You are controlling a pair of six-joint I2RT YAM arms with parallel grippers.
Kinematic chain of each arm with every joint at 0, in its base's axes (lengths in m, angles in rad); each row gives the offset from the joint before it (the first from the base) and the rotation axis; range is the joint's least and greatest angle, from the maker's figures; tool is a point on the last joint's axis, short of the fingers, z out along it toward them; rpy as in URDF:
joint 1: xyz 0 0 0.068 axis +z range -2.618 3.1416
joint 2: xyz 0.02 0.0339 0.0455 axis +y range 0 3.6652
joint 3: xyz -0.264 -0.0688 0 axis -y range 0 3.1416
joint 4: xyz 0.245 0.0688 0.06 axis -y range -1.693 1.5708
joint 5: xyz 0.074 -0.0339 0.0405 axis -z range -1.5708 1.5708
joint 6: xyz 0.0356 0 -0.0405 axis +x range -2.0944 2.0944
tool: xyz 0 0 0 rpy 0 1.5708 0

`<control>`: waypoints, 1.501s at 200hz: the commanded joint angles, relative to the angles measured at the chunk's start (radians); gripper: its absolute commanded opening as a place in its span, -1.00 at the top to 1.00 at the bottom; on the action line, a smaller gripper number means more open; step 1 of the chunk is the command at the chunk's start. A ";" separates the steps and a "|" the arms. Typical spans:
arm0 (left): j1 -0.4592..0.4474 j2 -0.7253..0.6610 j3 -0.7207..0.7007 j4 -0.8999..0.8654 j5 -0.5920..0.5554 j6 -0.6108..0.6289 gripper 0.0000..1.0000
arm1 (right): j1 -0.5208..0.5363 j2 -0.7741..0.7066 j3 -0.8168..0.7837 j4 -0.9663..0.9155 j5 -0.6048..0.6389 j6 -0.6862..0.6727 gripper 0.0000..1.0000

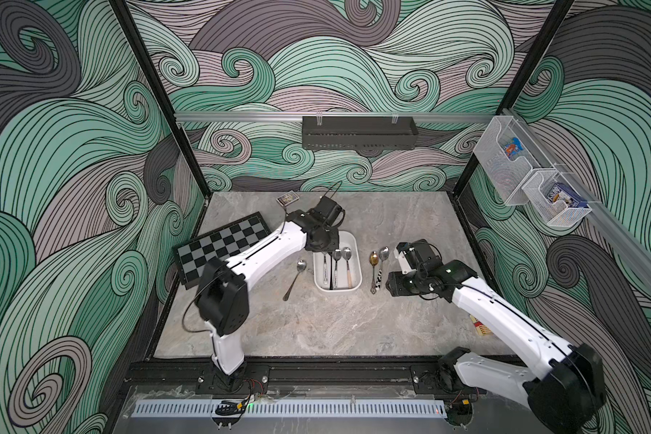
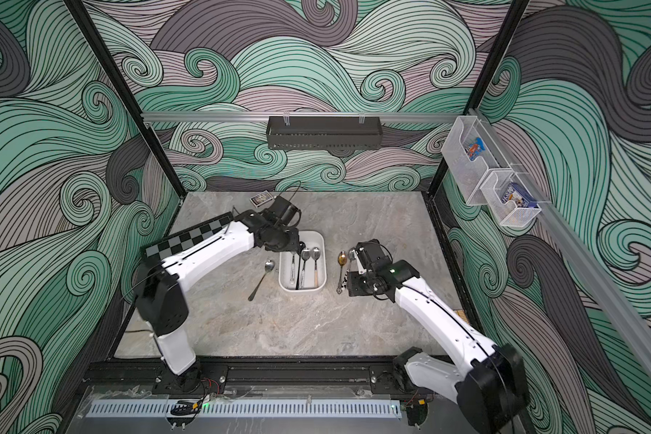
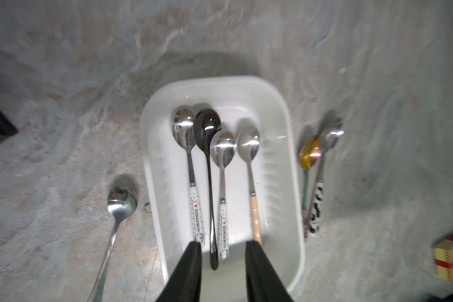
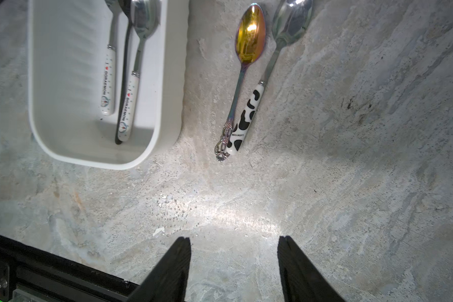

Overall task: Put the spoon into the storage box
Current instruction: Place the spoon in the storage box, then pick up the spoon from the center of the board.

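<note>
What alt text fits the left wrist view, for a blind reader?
Four spoons lie side by side in a white storage box; the left gripper hovers over their handle ends, fingers apart and empty. A steel spoon lies outside on one side, a gold spoon and a cow-patterned spoon on the other.

The left arm (image 1: 264,251) reaches forward and inward from its base, elbow high, wrist bent to point down. The left gripper (image 3: 224,244) has its jaws part way apart, seemingly clamping nothing; in both top views the wrist hides it. The right arm (image 1: 497,312) stretches forward and inward too, lower, wrist turned down. The right gripper (image 4: 234,238) holds its jaws wider, nothing between them.
</note>
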 commanded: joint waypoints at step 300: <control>0.012 -0.831 -0.685 -0.123 -0.198 -0.035 -0.10 | -0.039 0.473 0.195 0.157 0.104 0.051 0.75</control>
